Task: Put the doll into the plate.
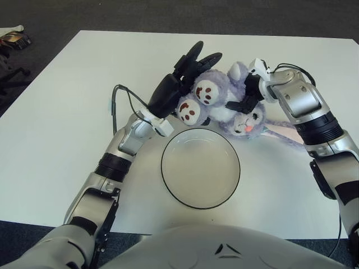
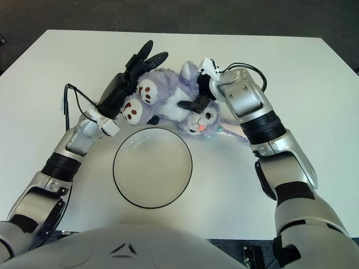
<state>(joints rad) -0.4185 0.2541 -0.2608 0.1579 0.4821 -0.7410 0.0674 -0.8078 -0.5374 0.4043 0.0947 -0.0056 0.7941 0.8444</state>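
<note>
Doll [image 1: 221, 103] is squeezed between both hands just behind the plate [image 1: 200, 168] — not in it yet. Left hand [image 1: 179, 81] presses against it with fingers spread and right hand [image 1: 249, 95] curls its fingers around it — lowering and letting go are left.

Bright, even overhead light; soft shadows, sharp pics.

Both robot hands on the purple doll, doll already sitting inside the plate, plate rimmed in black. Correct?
Not quite: the doll is not inside the plate. The left eye view shows it beyond the plate's far rim, and the plate holds nothing. The rest stands: the left robot hand and right robot hand are both on the purple doll, and the plate's rim is black.
</note>
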